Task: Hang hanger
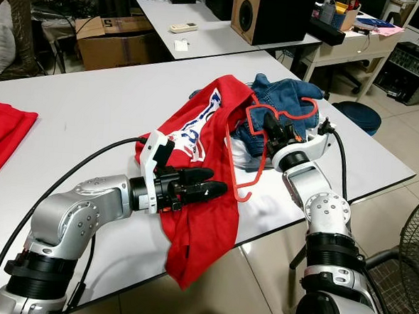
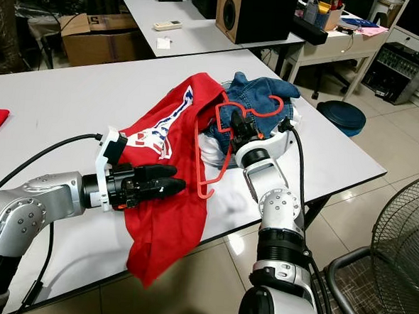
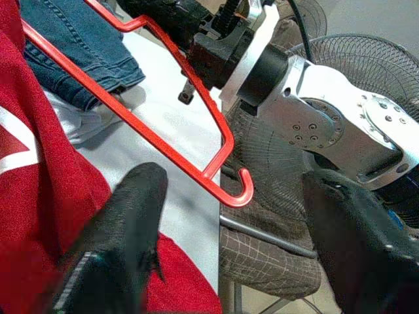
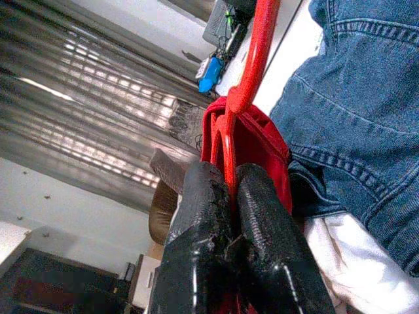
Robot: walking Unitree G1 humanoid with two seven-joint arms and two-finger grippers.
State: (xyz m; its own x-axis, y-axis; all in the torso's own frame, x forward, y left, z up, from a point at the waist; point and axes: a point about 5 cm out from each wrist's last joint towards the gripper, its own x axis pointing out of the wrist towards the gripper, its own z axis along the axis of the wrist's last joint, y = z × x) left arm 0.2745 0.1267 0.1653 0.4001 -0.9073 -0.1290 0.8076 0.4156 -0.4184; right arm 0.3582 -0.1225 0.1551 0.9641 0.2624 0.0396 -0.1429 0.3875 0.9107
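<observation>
A red plastic hanger (image 3: pixel 248 188) hangs just above the white table (image 1: pixel 77 113). My right gripper (image 1: pixel 274 129) is shut on its thin bar, and in the right wrist view the two fingers (image 4: pixel 262 216) pinch it. The hanger's upper part lies over blue jeans (image 1: pixel 284 94) and a white cloth (image 1: pixel 248 159). A red shirt (image 1: pixel 198 227) with white lettering sprawls from the jeans over the table's front edge. My left gripper (image 1: pixel 209 185) hovers open above the shirt, pointing at the hanger's hooked end, with nothing between its fingers.
Another red cloth (image 1: pixel 1 137) lies at the table's far left. A floor fan (image 1: pixel 414 241) stands at the right, near my right arm. Behind are a second table with a speaker (image 1: pixel 264 14), a cardboard box (image 1: pixel 110 37) and a blue stool (image 1: pixel 358 113).
</observation>
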